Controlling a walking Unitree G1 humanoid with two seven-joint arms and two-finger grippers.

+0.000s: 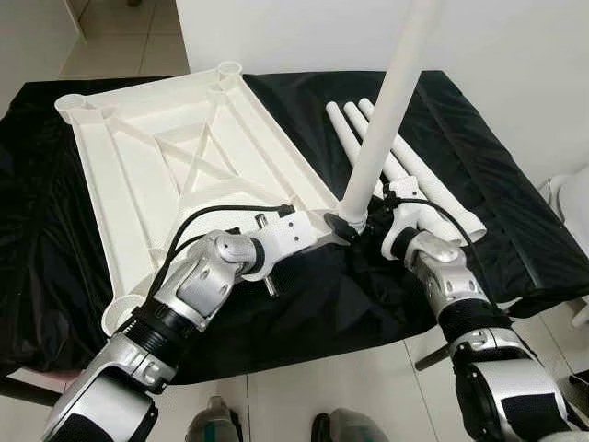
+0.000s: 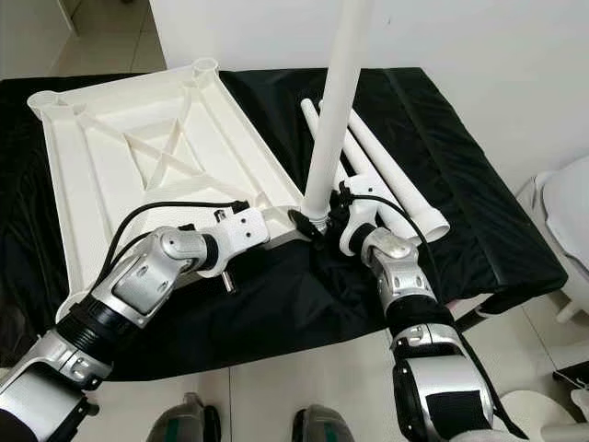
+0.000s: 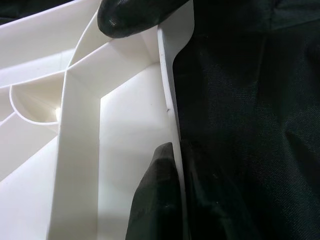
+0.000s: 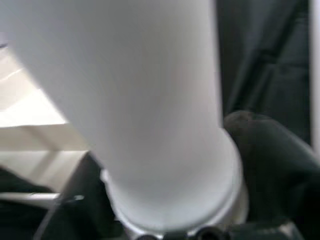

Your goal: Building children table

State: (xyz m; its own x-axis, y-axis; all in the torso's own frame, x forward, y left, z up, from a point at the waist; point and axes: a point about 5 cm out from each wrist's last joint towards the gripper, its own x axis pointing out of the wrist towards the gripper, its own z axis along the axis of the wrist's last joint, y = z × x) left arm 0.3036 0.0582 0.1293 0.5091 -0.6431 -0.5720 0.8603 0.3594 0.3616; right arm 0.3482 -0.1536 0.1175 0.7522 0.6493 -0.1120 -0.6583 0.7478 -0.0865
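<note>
A white moulded-plastic tabletop (image 1: 184,166), ribbed underneath with a crossed brace and round corner sockets, lies upside down on a black, wrinkled cloth-covered table (image 1: 515,230). The left gripper (image 1: 340,228) pinches the tabletop's thin rim at its near right corner, one black finger (image 3: 155,200) inside the wall, the other outside. The right gripper (image 1: 375,221) clasps one smooth white round plastic leg (image 1: 391,101), standing tilted at that corner. Three matching tubular legs (image 1: 405,166) lie side by side on the cloth just beside it.

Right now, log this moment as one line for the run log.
left gripper: shut on tabletop rim | right gripper: shut on upright leg at corner socket | three spare legs: on black cloth
</note>
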